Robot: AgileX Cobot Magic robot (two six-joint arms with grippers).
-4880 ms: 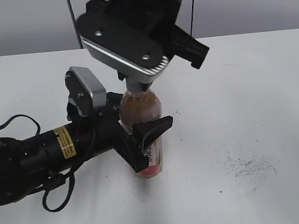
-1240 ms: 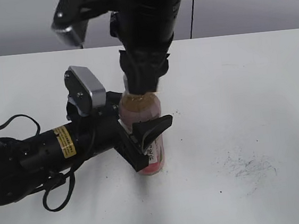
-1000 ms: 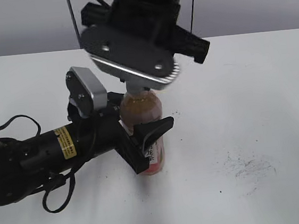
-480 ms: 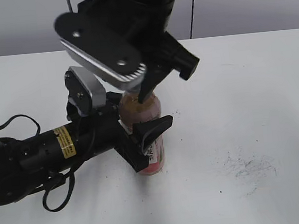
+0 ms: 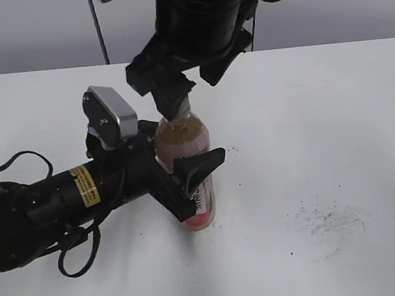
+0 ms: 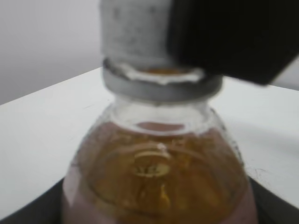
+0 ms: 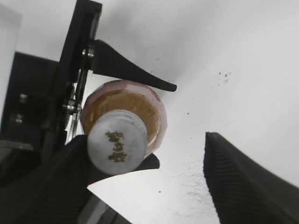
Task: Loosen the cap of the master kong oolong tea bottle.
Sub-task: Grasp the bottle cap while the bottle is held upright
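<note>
The master kong oolong tea bottle (image 5: 187,145) stands upright on the white table, with amber tea and a pink label. My left gripper (image 5: 191,187) lies low from the left and is shut on the bottle's body. The bottle fills the left wrist view (image 6: 159,177), its cap (image 6: 135,32) at the top. My right gripper (image 5: 176,102) comes down from above and hides most of the cap in the exterior view. In the right wrist view the white-grey cap (image 7: 117,147) shows its dark logo. My right gripper (image 7: 145,137) is open: one finger touches the cap's left side, the other stands far to the right.
The white table (image 5: 322,121) has dark smudges (image 5: 329,219) at the front right. The left arm's black body and cable (image 5: 15,163) lie across the table's left side. A grey wall runs behind the far edge.
The right wrist has turned about the cap, so its silver camera plate has swung out of sight. The bottle and the left gripper have not moved.
</note>
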